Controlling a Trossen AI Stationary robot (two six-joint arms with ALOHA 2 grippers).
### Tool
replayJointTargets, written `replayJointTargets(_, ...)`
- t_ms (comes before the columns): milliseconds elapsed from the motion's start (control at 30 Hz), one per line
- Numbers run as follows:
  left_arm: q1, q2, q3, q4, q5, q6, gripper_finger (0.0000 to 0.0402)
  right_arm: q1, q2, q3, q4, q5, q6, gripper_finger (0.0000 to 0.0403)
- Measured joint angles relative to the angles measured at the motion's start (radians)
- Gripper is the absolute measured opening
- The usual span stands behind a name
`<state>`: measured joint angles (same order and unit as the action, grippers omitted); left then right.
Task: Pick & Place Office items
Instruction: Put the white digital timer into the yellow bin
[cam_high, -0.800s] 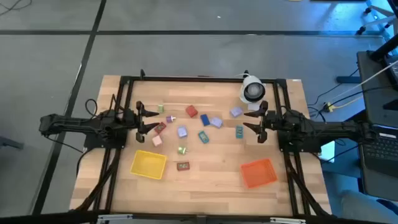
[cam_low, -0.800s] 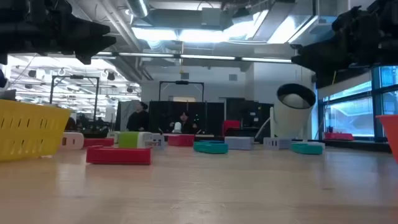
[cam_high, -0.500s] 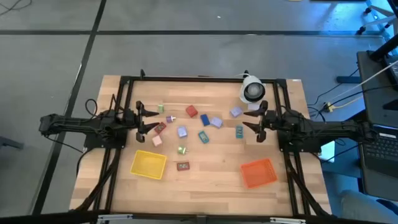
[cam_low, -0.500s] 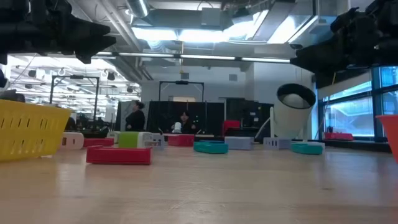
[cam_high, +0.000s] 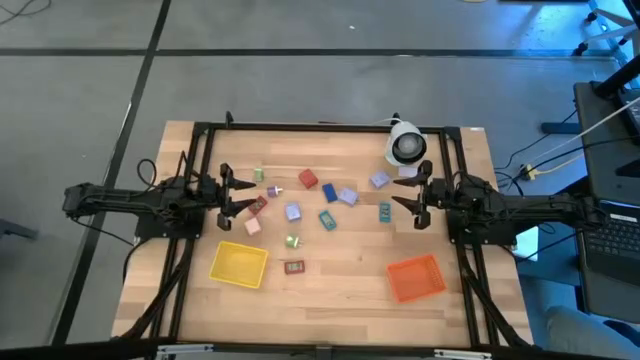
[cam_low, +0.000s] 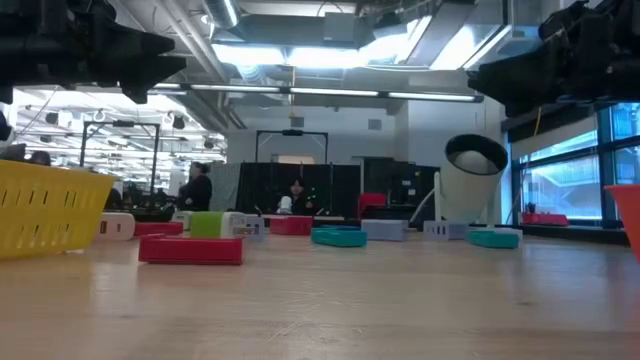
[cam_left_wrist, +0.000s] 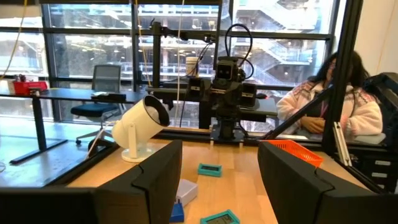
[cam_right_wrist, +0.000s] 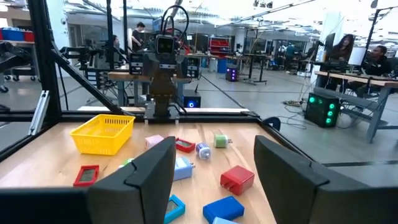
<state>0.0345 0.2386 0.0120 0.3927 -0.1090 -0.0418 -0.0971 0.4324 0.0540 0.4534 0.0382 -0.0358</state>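
Observation:
The office items are small coloured pieces scattered over the middle of the wooden table (cam_high: 350, 250). Among them are a red one (cam_high: 308, 180), a blue one (cam_high: 330, 193), a lavender one (cam_high: 293, 212), a teal one (cam_high: 385, 211) and a green one (cam_high: 259, 175). They lie flat on the wood. My left gripper (cam_high: 228, 195) hovers at the left end of the scatter, open, fingers level and pointing toward the table's right edge. My right gripper (cam_high: 415, 203) faces it from the right end, also open. Nothing lies between either pair of fingers (cam_left_wrist: 161, 180) (cam_right_wrist: 152, 174).
A yellow tray (cam_high: 238, 263) sits near the front left and an orange tray (cam_high: 415, 277) near the front right. A white round device (cam_high: 406, 146) stands at the back right. A dark frame (cam_high: 320, 126) rims the table. People show in the room beyond.

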Motion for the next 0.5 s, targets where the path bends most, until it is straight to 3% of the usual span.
replayJointTargets(100,0.0,0.0,0.0,0.005,-0.012,0.0,0.0207,0.0,0.0,0.006,-0.03,0.103,0.054,0.0217)
replayJointTargets(267,0.0,0.0,0.0,0.007,-0.037,0.001,0.0207,0.001,0.01,0.144,-0.319,0.183,0.125,0.0217)
replayJointTargets(500,0.0,0.0,0.029,-0.001,-0.06,0.042,0.0208,0.001,0.038,0.366,-0.56,0.151,0.08,0.0217)
